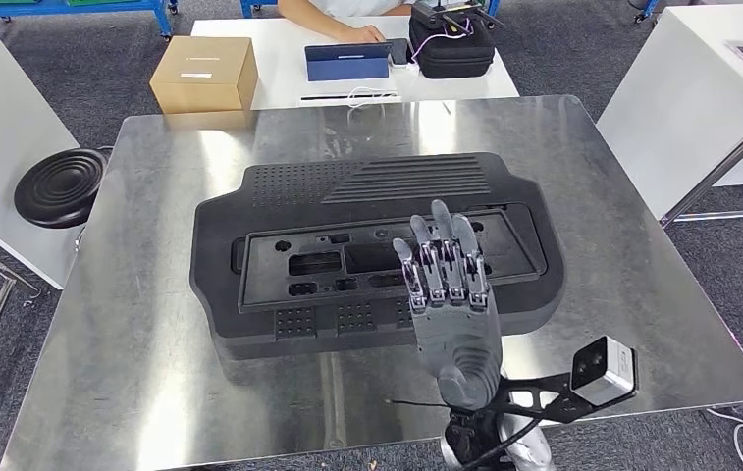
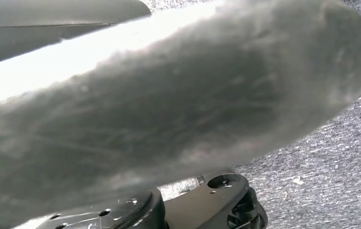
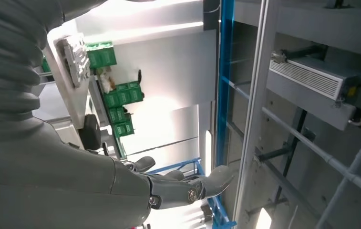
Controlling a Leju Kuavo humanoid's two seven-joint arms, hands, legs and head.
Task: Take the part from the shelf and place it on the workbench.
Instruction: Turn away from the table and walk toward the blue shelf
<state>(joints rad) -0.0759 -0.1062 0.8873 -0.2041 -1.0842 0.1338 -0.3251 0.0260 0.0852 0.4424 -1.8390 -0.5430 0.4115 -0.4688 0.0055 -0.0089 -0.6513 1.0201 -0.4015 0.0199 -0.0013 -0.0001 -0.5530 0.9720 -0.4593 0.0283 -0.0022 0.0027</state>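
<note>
A large black moulded part (image 1: 367,196) lies flat on the steel workbench (image 1: 151,373), about in its middle. My right hand (image 1: 451,294) is raised over the part's near right edge with its fingers stretched out straight, holding nothing. The right wrist view looks upward, and the same hand (image 3: 183,188) has its fingers extended and nothing in them. In the left wrist view a big blurred grey shape (image 2: 169,109) sits close to the lens over grey carpet; I cannot tell how my left hand's fingers lie.
Behind the workbench stands a white table with a cardboard box (image 1: 204,74), a blue tablet (image 1: 347,61) and a black case (image 1: 452,44); a person (image 1: 338,12) sits there. A black round stool (image 1: 59,186) is at the left. White tables flank both sides.
</note>
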